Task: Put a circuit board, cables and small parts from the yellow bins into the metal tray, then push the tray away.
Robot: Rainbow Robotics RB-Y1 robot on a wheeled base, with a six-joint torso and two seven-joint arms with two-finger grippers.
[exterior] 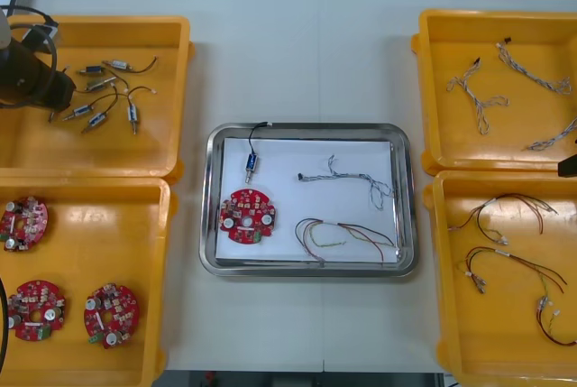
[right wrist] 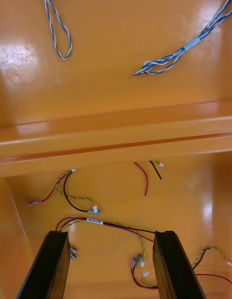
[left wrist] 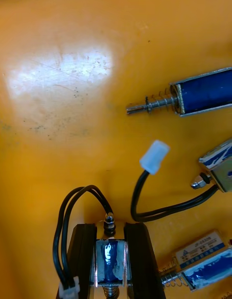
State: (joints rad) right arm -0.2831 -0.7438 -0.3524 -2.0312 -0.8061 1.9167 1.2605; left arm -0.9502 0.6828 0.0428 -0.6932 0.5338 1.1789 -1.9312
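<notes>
Small metal part [left wrist: 110, 260] is clamped between the fingers of the left hand [left wrist: 110, 230], down in the far left yellow bin [exterior: 54, 148]. Metal tray [exterior: 306, 128], mid surface, already carries a circuit board [exterior: 247, 216] and cables [exterior: 347, 232]. Right hand [right wrist: 111, 237] hangs open over the near right bin [right wrist: 193, 192]. Step judged: part pick-up. Next: lift clear of neighbouring leads, carry to tray.

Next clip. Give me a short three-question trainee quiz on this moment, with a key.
1. What is the left gripper shut on? A) a small metal part B) a round red board C) a twisted cable
2. True or false: the metal tray already holds a circuit board.
3. Fill in: the right gripper, above the red and yellow cables, has its fingers ____.
Key: 1 A; 2 true; 3 open.
</notes>
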